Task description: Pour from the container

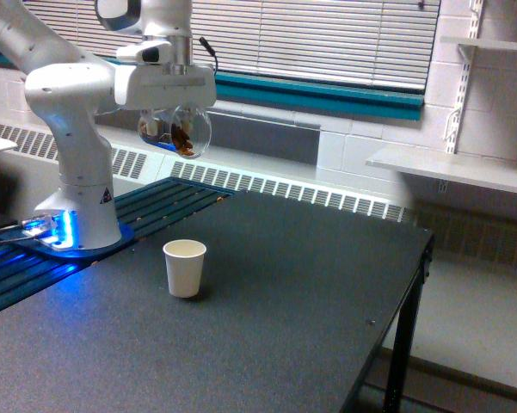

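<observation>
Your gripper [174, 110] is clamped on the clear rounded jug [175, 131], holding it in the air just under the white hand. Inside the jug you can see brownish and pale bits, with a blue tint along the bottom edge. The jug hangs high above the dark table [267, 292], and up and slightly to the exterior view's left of the white paper cup [185, 268], which stands upright, well apart from the jug. Your arm's base [79, 219] sits at the exterior view's left, lit blue.
</observation>
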Action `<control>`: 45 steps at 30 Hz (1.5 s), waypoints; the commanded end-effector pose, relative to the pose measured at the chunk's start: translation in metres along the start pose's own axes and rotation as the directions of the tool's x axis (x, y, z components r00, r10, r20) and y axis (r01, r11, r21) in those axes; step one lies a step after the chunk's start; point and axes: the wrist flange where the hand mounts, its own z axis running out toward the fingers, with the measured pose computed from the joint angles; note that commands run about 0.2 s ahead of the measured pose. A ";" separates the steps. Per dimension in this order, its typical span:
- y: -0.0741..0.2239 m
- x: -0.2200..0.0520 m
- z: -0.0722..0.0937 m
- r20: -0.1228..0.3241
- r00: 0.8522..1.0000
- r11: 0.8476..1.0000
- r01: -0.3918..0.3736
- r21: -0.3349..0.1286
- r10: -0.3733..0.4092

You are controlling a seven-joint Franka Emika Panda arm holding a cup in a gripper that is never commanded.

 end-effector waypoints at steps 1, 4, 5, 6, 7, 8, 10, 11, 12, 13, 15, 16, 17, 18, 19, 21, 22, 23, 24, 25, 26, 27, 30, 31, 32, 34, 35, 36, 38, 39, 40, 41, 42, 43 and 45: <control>0.007 -0.004 0.015 0.023 1.000 0.999 -0.009 -0.036 0.009; 0.008 -0.002 0.017 0.028 1.000 0.999 -0.009 -0.040 0.010; 0.008 -0.002 0.018 0.030 1.000 0.999 -0.009 -0.041 0.011; 0.008 -0.002 0.019 0.031 0.999 0.999 -0.009 -0.043 0.011; 0.008 -0.001 0.019 0.033 0.999 0.999 -0.009 -0.045 0.010; 0.009 -0.001 0.020 0.035 0.999 0.999 -0.008 -0.046 0.009; 0.009 -0.001 0.022 0.039 0.999 0.999 -0.007 -0.050 0.009; 0.009 0.000 0.023 0.041 0.999 0.999 -0.005 -0.053 0.007; 0.009 0.000 0.024 0.043 0.999 0.999 -0.004 -0.054 0.007; 0.009 0.000 0.025 0.046 0.999 0.998 -0.005 -0.055 0.007; 0.008 0.000 0.026 0.049 0.999 0.998 -0.004 -0.058 0.007; 0.008 0.000 0.027 0.052 0.999 0.998 -0.002 -0.061 0.005; 0.008 -0.001 0.028 0.055 0.999 0.998 0.000 -0.063 0.003; 0.008 -0.001 0.029 0.055 0.998 0.998 0.002 -0.066 0.002; 0.008 -0.001 0.030 0.057 0.998 0.998 0.003 -0.069 0.001; 0.007 -0.001 0.032 0.061 0.998 0.997 0.007 -0.073 -0.002; 0.008 -0.001 0.033 0.061 0.998 0.997 0.007 -0.076 -0.002; 0.008 -0.001 0.034 0.062 0.998 0.997 0.007 -0.079 -0.002; 0.008 -0.001 0.034 0.063 0.998 0.997 0.008 -0.081 -0.003; 0.007 -0.001 0.035 0.063 0.998 0.996 0.009 -0.083 -0.004; 0.007 -0.001 0.036 0.064 0.998 0.996 0.008 -0.086 -0.003; 0.007 -0.001 0.037 0.064 0.998 0.996 0.008 -0.088 -0.003; 0.007 -0.001 0.039 0.067 0.998 0.995 0.011 -0.094 -0.005; 0.007 -0.002 0.039 0.068 0.998 0.995 0.012 -0.098 -0.006; 0.007 -0.002 0.040 0.069 0.998 0.995 0.015 -0.100 -0.008; 0.007 -0.003 0.041 0.072 0.997 0.994 0.017 -0.105 -0.009; 0.007 -0.003 0.041 0.072 0.997 0.994 0.017 -0.108 -0.009; 0.007 -0.004 0.042 0.072 0.997 0.994 0.016 -0.111 -0.008; 0.006 -0.004 0.042 0.072 0.997 0.993 0.016 -0.114 -0.008; 0.006 -0.005 0.043 0.072 0.997 0.993 0.016 -0.116 -0.008; 0.006 -0.005 0.043 0.072 0.997 0.993 0.016 -0.117 -0.008; 0.006 -0.006 0.043 0.072 0.997 0.993 0.017 -0.119 -0.009; 0.006 -0.006 0.043 0.072 0.997 0.992 0.018 -0.121 -0.009; 0.006 -0.006 0.043 0.070 0.997 0.992 0.019 -0.124 -0.010; 0.006 -0.007 0.044 0.071 0.997 0.992 0.021 -0.126 -0.013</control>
